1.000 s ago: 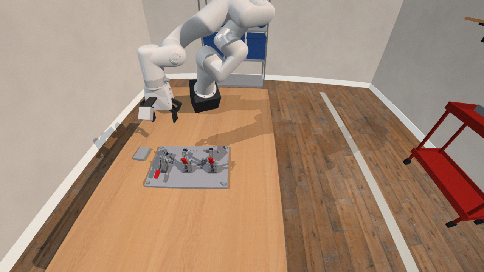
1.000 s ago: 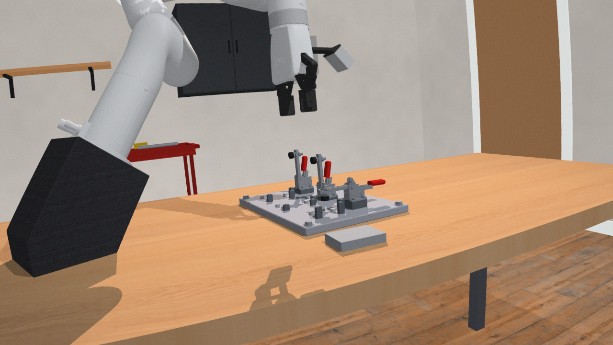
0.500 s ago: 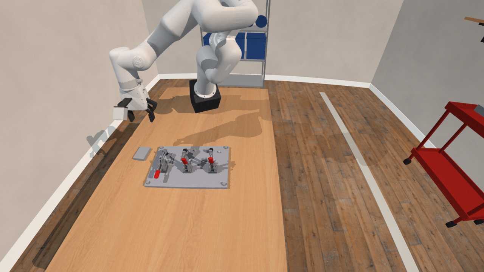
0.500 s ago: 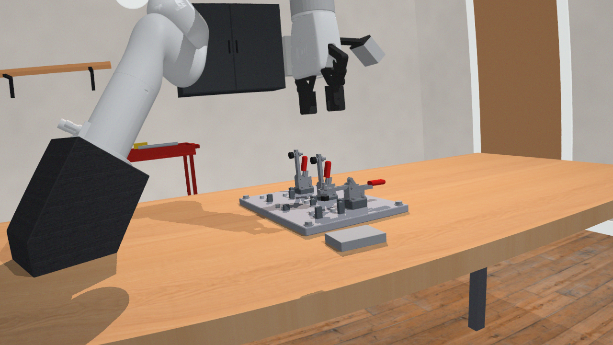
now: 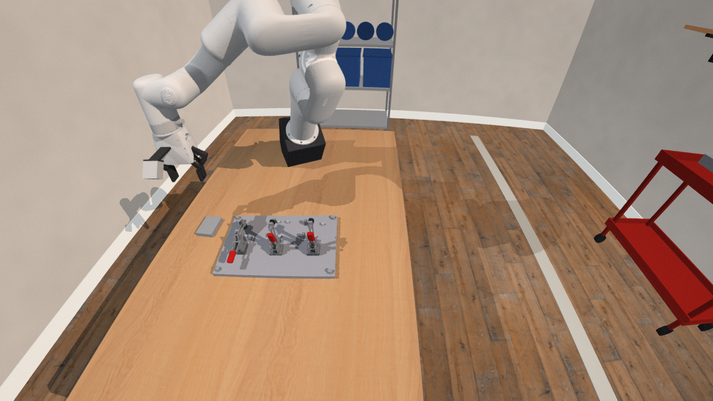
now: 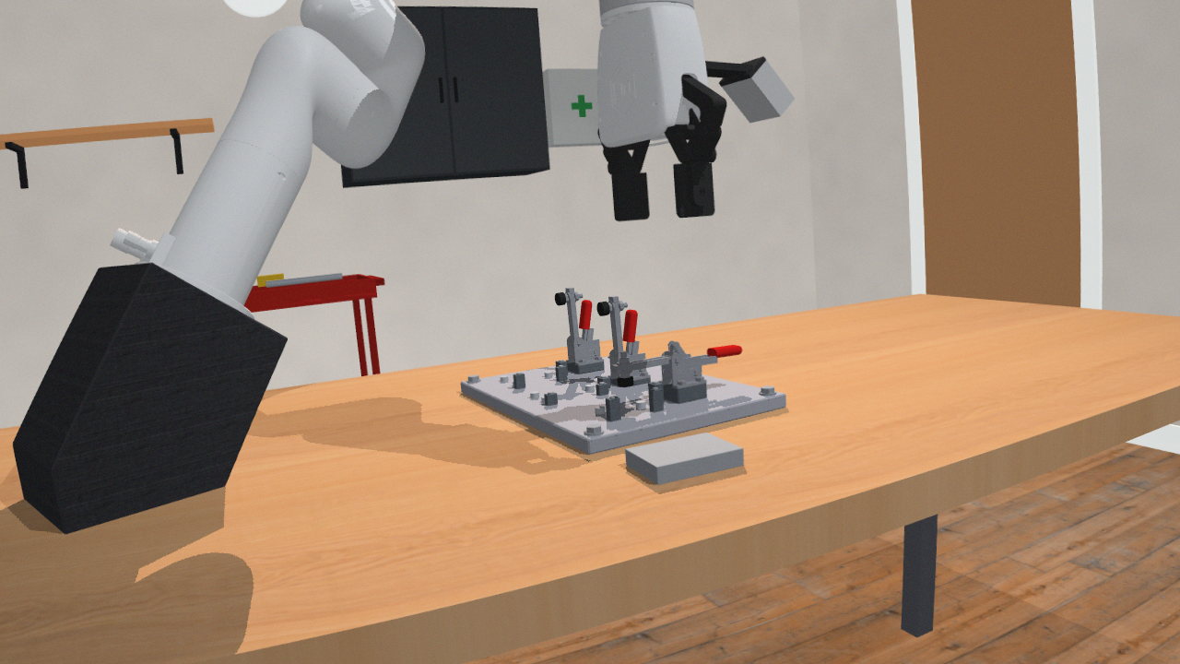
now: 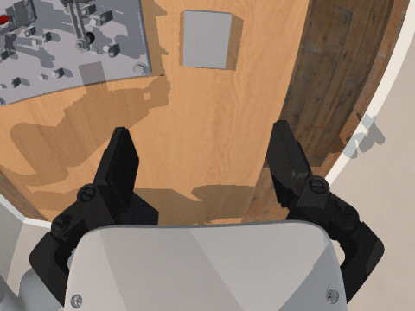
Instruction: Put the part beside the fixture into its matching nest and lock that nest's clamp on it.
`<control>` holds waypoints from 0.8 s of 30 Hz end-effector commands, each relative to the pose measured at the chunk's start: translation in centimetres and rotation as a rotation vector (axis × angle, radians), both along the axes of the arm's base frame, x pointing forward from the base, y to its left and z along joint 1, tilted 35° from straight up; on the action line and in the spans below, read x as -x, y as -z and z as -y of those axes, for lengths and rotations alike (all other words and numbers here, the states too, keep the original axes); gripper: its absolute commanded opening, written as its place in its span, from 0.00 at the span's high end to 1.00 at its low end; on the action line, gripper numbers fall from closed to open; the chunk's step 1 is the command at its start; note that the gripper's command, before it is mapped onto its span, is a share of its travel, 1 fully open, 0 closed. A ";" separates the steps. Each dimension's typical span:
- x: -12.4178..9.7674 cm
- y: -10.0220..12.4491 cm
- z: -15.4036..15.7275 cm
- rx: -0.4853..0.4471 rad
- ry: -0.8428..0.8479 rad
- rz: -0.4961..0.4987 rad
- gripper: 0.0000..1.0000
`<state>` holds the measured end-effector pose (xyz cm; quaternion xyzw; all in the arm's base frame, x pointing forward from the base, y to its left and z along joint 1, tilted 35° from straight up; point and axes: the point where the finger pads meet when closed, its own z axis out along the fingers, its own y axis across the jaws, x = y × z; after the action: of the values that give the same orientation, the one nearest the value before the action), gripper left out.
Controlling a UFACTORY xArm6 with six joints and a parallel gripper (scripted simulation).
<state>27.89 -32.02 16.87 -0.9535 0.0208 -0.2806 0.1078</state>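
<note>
Exterior view: the gripper [image 5: 186, 175] [image 6: 663, 194] [image 7: 201, 140] hangs above the fixture [image 5: 279, 267] [image 6: 527, 404] [image 7: 130, 52], fingers fully apart, holding nothing; the block [image 5: 209, 226] [image 6: 684, 458] [image 7: 207, 40] lies beside the fixture.

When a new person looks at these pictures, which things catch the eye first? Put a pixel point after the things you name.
The big white arm [image 5: 214, 54] [image 6: 239, 165] reaches over the table, its black-fingered gripper [image 5: 186, 171] [image 6: 664, 216] [image 7: 201, 140] open. Below, three red clamp handles [image 5: 270, 237] [image 6: 724, 350] brighten the grey fixture [image 5: 289, 267] [image 6: 529, 423] [image 7: 117, 65]. A red cart [image 5: 648, 249] [image 6: 317, 295] stands beyond the table.

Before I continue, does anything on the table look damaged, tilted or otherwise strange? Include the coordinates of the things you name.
Nothing stands out. The grey rectangular metal-like part [image 5: 209, 226] [image 6: 684, 458] [image 7: 207, 40] lies flat beside the grey fixture plate [image 5: 289, 267] [image 6: 527, 412] [image 7: 92, 69], and I see no visible damage or spill.
</note>
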 end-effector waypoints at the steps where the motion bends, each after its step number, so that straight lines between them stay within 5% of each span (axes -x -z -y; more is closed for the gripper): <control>1: -0.1 0.1 0.8 0.000 -0.001 0.001 0.00; 24: -0.1 0.1 0.8 -0.045 0.067 -0.015 0.00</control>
<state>27.97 -32.73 16.69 -0.9531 0.0286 -0.2797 0.1120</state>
